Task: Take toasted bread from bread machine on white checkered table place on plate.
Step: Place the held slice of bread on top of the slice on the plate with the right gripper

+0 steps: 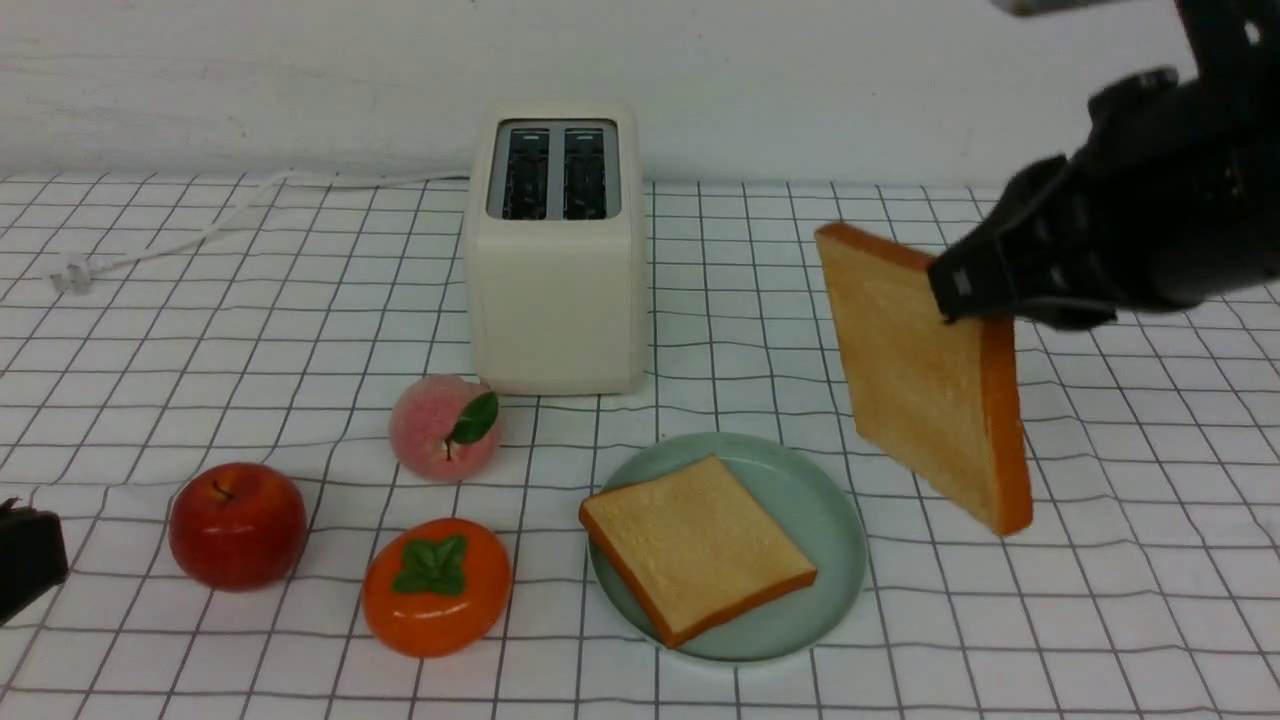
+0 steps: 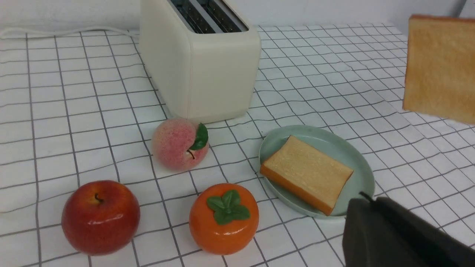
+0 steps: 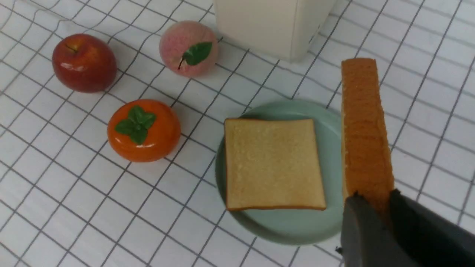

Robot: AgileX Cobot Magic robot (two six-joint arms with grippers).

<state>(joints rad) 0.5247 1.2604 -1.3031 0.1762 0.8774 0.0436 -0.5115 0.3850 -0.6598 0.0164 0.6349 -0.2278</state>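
One toasted bread slice (image 1: 695, 545) lies flat on the mint-green plate (image 1: 825, 500) in front of the cream bread machine (image 1: 555, 300), whose two slots stand empty. My right gripper (image 1: 965, 295) is shut on a second toast slice (image 1: 920, 380), holding it on edge in the air to the right of the plate. In the right wrist view that slice's crust edge (image 3: 365, 129) runs up from the gripper (image 3: 373, 198), beside the plate (image 3: 330, 148). My left gripper (image 2: 365, 200) is shut and empty, high above the table's front left, well away from the plate.
On the white checkered table (image 1: 1100, 600), a red apple (image 1: 237, 525), an orange persimmon (image 1: 436, 585) and a pink peach (image 1: 445, 427) lie left of the plate. The toaster's white cord (image 1: 200, 225) trails off to the back left.
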